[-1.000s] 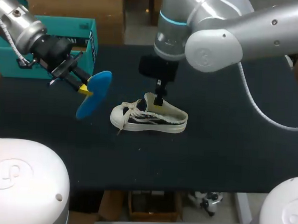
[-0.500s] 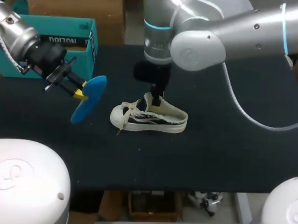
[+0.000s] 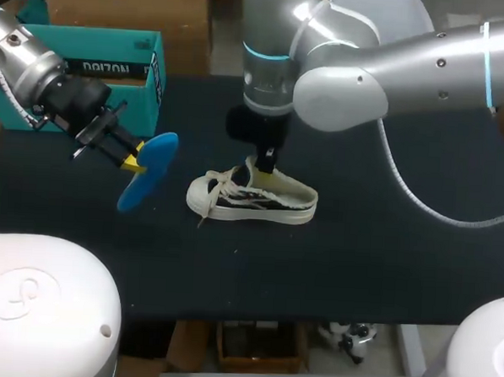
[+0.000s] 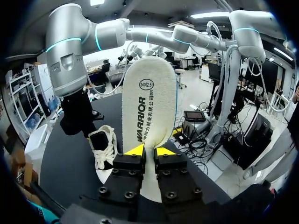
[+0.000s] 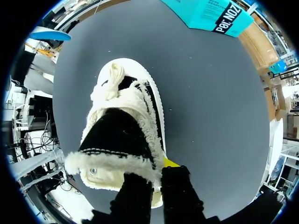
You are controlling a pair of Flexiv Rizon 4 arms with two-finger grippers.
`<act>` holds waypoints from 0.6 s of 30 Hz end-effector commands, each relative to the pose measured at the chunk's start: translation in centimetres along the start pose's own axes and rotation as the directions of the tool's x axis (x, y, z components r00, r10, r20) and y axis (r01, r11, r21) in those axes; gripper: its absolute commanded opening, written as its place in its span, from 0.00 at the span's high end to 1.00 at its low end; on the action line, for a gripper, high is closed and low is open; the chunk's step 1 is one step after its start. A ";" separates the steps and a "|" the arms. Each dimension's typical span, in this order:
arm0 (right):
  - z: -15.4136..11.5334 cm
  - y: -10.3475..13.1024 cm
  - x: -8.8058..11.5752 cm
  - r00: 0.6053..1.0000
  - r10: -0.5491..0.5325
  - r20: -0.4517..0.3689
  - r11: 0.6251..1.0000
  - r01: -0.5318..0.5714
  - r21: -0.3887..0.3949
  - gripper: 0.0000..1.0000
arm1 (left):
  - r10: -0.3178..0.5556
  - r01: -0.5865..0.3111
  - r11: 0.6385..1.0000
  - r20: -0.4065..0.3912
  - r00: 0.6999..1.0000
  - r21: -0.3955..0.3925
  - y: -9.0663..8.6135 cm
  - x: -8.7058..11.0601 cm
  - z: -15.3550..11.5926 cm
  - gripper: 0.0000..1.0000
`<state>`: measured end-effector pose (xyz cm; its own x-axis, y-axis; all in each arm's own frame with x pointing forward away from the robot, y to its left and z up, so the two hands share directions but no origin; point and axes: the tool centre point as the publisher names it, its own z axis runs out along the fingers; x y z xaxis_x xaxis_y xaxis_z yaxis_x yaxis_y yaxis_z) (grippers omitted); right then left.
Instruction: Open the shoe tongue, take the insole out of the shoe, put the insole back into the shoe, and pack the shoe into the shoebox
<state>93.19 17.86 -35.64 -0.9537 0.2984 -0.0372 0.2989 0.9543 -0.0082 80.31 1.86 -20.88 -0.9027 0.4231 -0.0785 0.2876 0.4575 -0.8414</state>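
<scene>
Head view: L hand (image 3: pixel 133 159) clenched on insole (image 3: pixel 148 170), blue side up, held off tabletop (image 3: pixel 384 246); teal shoebox (image 3: pixel 91 38) just behind that hand. Shoe (image 3: pixel 251 199) sits on its sole well apart to that hand's right, toe twd it. R hand (image 3: pixel 266 161) dips into shoe opening, pinching shoe's side wall beside fleecy tongue (image 5: pixel 117 163). L wrist view: insole upright betw. fingertips, pale side twd cam.

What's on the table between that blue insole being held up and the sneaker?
Nothing. The head view shows only bare black table between the insole and the sneaker.
</scene>
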 end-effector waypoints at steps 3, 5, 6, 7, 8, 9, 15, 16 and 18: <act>-0.7 -0.7 0.9 0.999 0.038 0.024 0.999 -0.038 -0.019 1.00 | 0.014 -0.014 1.000 -0.027 1.000 0.010 0.0 -0.7 0.2 1.00; -1.0 -0.7 1.1 0.998 0.061 0.025 0.998 -0.060 -0.027 1.00 | 0.020 -0.020 1.000 -0.036 0.999 0.014 -0.1 -0.9 0.2 1.00; -1.2 -0.8 1.2 0.996 0.084 0.025 0.996 -0.083 -0.025 1.00 | 0.027 -0.026 1.000 -0.046 0.999 0.018 -0.3 -1.2 0.3 1.00; -1.4 -0.9 1.3 0.995 0.102 0.022 0.994 -0.101 -0.041 1.00 | 0.033 -0.032 0.999 -0.057 0.998 0.023 -0.4 -1.3 0.4 1.00; -1.5 -1.0 1.3 0.993 0.120 0.016 0.992 -0.119 -0.042 1.00 | 0.037 -0.035 0.999 -0.064 0.997 0.027 -0.4 -1.5 0.4 1.00; -1.7 -1.2 1.4 0.989 0.145 0.018 0.989 -0.144 -0.043 1.00 | 0.043 -0.041 0.999 -0.078 0.996 0.033 -0.6 -1.8 0.5 1.00; -3.1 -1.9 2.5 0.960 0.281 -0.006 0.956 -0.280 -0.092 1.00 | 0.079 -0.070 0.996 -0.150 0.986 0.062 -2.1 -3.6 0.8 1.00; -3.2 -2.0 2.6 0.955 0.296 -0.009 0.951 -0.295 -0.097 1.00 | 0.083 -0.074 0.995 -0.156 0.984 0.063 -2.3 -3.8 0.8 1.00; -3.6 -2.1 3.0 0.936 0.351 -0.019 0.930 -0.351 -0.110 1.00 | 0.097 -0.085 0.994 -0.176 0.980 0.075 -2.9 -4.4 0.8 1.00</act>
<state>90.59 17.52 -32.91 -0.8047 0.5934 -0.0162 0.5908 0.8032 0.0763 81.90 -1.53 -18.73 -0.8418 0.5290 -0.1077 0.3407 0.3658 -0.8661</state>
